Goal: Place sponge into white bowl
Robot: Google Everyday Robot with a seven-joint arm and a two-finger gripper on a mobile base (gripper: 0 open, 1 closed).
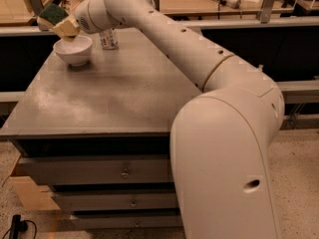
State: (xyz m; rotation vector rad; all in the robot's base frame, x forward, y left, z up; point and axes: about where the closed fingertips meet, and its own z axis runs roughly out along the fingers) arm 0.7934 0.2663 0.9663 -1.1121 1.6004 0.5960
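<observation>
End effector [61, 24] pinching one sponge [53, 14], just above one white bowl [73, 51].
Grip mostly hidden by the sponge; one bottle [108, 40] stands half hidden behind the arm [189, 49], on the surface [109, 93].

Above the plain white round bowl [73, 51], the cream-white gripper [60, 24] is clamping a flat foam sponge [52, 14] that is showing dark green over pale yellow. The matte grey tabletop [114, 93] is showing paler cloudy smudges, and the beige floor [299, 183] is showing dark speckles.
</observation>
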